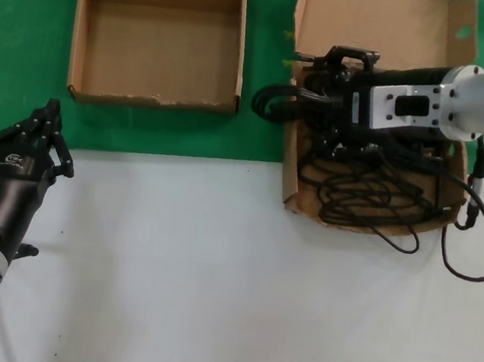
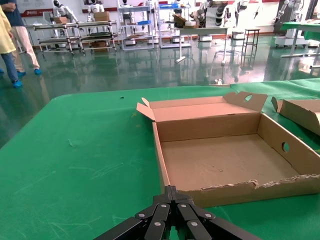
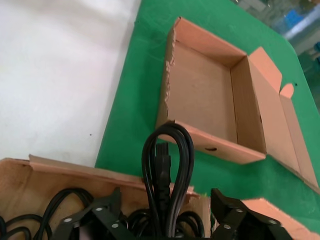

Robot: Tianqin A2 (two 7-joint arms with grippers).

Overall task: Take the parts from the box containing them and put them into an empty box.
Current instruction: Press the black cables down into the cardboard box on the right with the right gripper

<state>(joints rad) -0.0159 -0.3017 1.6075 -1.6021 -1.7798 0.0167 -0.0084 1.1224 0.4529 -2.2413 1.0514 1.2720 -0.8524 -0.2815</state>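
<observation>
The larger cardboard box (image 1: 290, 171) at the right holds a tangle of black power cords (image 1: 367, 194). My right gripper (image 1: 319, 102) reaches across it towards its left wall. Its fingers (image 3: 111, 202) stand apart on either side of a folded cord loop (image 3: 167, 150), with gaps showing on both sides. The loop (image 1: 268, 102) juts out past the box wall (image 3: 75, 172) over the green cloth. The smaller empty box (image 1: 155, 98) with the ragged front rim sits at the back left and also shows in the right wrist view (image 3: 200, 145). My left gripper (image 1: 50, 116) is parked, shut and empty.
A green cloth (image 1: 19, 45) covers the back of the table, and the front is white (image 1: 212, 275). A thin black cable (image 1: 464, 255) hangs in a loop off the right side of the cord box. My left gripper (image 2: 171, 190) points at the empty box's ragged rim (image 2: 250, 189).
</observation>
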